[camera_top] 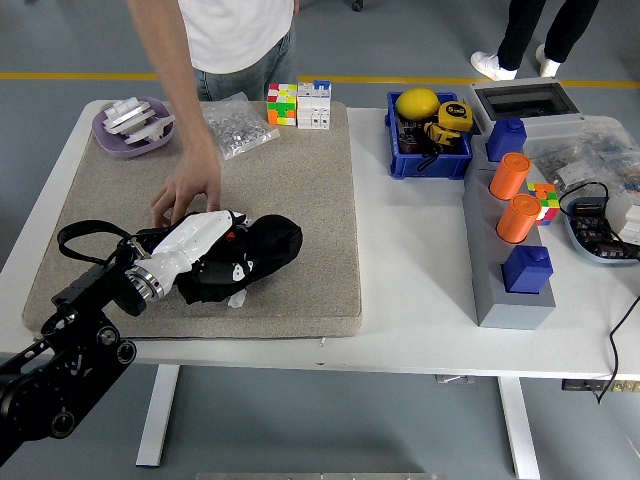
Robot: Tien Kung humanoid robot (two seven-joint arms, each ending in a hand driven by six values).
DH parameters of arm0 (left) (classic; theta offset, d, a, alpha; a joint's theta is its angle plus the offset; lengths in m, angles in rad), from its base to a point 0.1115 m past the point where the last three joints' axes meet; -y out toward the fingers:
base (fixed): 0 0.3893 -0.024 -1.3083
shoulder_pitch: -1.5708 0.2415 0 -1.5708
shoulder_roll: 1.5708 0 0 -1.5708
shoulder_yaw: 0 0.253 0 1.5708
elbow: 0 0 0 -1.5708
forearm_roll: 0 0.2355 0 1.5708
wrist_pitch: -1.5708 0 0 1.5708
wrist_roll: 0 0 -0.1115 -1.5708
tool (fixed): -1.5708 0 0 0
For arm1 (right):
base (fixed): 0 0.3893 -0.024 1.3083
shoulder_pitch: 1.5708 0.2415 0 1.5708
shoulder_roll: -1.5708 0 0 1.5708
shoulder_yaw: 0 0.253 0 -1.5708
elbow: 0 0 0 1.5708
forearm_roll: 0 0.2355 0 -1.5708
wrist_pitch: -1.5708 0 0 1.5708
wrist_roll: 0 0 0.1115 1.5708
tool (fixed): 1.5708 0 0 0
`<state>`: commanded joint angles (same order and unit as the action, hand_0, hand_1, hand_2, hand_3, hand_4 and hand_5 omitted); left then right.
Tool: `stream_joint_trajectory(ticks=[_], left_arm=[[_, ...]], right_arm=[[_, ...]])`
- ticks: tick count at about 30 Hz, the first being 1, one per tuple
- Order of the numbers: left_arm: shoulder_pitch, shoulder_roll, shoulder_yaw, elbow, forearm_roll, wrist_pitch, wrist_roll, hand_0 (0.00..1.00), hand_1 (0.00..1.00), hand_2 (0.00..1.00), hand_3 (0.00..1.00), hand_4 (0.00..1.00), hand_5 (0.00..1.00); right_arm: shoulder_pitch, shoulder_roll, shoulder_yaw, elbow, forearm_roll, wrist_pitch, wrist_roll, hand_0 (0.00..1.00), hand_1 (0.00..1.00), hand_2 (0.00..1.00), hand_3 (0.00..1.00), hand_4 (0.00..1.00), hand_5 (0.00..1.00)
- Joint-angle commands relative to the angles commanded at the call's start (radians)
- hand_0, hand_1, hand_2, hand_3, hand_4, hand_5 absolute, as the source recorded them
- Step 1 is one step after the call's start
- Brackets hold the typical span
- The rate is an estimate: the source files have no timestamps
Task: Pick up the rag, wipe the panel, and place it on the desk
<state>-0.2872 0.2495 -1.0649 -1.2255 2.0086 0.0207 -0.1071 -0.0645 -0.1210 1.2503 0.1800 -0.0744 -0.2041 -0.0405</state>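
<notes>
Mat (300, 200) on table (410, 280), left half. Rag (255, 255) on mat, near edge; left hand (195, 245) on rag; person's hand (190, 190) just behind. Dish (135, 125) far left; cubes (300, 103) at mat's far edge. Bin (430, 145) right of mat.

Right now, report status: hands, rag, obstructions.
Left hand pressed on black rag over panel, on mat. Right hand out of view. Person's hand holding panel's far edge.

Black rag (262, 250), white hand (195, 243), beige mat (300, 190), orange cylinders (511, 176)
</notes>
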Motion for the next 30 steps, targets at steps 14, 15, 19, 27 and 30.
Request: stream_joint_trajectory(ticks=[14, 15, 19, 27, 30], left_arm=[[0.09, 0.051, -0.141, -0.018, 0.036, 0.019, -0.016, 0.283, 0.27, 0.502, 0.464, 0.287, 0.002], [0.096, 0.054, -0.152, -0.019, 0.038, 0.019, -0.015, 0.283, 0.27, 0.502, 0.464, 0.287, 0.002], [0.126, 0.062, -0.201, -0.019, 0.045, 0.024, -0.017, 0.284, 0.271, 0.503, 0.466, 0.297, 0.002], [0.173, 0.073, -0.294, 0.002, 0.066, 0.031, -0.019, 0.284, 0.271, 0.503, 0.465, 0.294, 0.002], [0.184, 0.071, -0.33, 0.006, 0.075, 0.038, -0.018, 0.284, 0.274, 0.503, 0.467, 0.307, 0.002]], right_arm=[[-0.001, 0.002, 0.003, 0.0, 0.003, 0.001, 0.002, 0.749, 0.661, 0.675, 0.608, 0.998, 0.476], [-0.001, 0.002, 0.005, 0.0, 0.001, 0.001, 0.002, 0.749, 0.661, 0.675, 0.608, 0.998, 0.476], [-0.001, 0.003, 0.014, 0.0, -0.009, 0.001, 0.002, 0.749, 0.662, 0.675, 0.608, 0.998, 0.476], [-0.003, 0.004, 0.011, 0.0, -0.004, -0.002, 0.001, 0.749, 0.661, 0.676, 0.608, 0.998, 0.476], [-0.004, 0.005, 0.006, 0.0, 0.002, -0.002, 0.001, 0.749, 0.661, 0.675, 0.608, 0.998, 0.476]])
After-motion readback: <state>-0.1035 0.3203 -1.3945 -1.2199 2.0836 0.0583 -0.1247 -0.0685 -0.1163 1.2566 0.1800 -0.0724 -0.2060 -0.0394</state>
